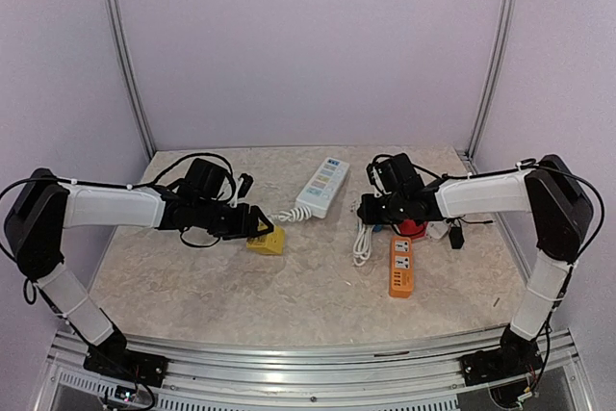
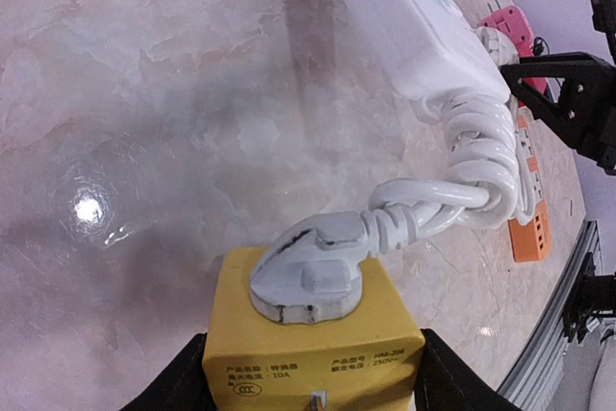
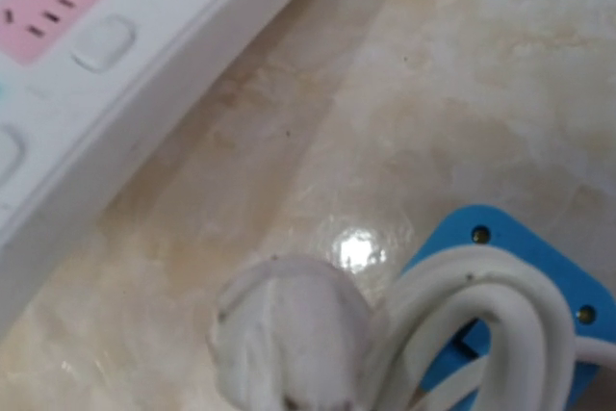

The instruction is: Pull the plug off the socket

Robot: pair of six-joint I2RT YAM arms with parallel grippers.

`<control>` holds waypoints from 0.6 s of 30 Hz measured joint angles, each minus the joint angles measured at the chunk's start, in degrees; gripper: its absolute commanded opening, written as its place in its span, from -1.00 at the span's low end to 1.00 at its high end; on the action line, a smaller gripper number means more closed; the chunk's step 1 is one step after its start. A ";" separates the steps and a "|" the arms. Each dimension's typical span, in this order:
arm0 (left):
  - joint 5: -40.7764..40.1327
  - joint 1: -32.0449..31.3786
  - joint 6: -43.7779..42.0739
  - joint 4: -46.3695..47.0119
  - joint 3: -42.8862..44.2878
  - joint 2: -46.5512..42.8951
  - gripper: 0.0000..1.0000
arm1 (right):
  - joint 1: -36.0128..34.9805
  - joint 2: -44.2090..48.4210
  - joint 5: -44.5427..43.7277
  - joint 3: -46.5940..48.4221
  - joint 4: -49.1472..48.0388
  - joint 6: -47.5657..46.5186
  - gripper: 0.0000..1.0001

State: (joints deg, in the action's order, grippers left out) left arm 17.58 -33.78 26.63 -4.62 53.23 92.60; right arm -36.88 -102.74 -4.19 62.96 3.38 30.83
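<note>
A yellow socket cube is held above the table with a white plug seated in its top. My left gripper is shut on the cube, with a black finger against each side. In the top view the cube is just in front of the left gripper. The plug's coiled white cord runs to a white power strip. My right gripper hovers right of the strip. Its wrist view shows no fingers, but a second, blurred white plug very close.
A blue adapter lies under looped white cable. An orange power strip and a red object lie by a white cable bundle near the right arm. The back wall and metal posts border the table.
</note>
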 measured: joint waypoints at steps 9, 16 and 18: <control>0.66 0.11 -4.98 -3.10 0.07 -0.68 -0.73 | 1.60 -0.39 0.37 0.48 -0.26 -1.01 0.42; 0.55 0.04 -9.97 -6.51 0.44 -3.06 -0.73 | 2.38 5.90 1.66 -0.74 -0.07 -2.73 0.54; 0.24 -0.11 -11.32 -7.50 1.31 -3.54 -0.73 | 2.43 8.48 4.46 -0.76 -0.17 -4.33 0.50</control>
State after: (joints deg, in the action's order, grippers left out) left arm 17.82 -33.89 15.31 -12.12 54.54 89.06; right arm -34.46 -94.26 0.27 62.19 3.20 26.50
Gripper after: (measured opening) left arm 0.634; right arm 0.769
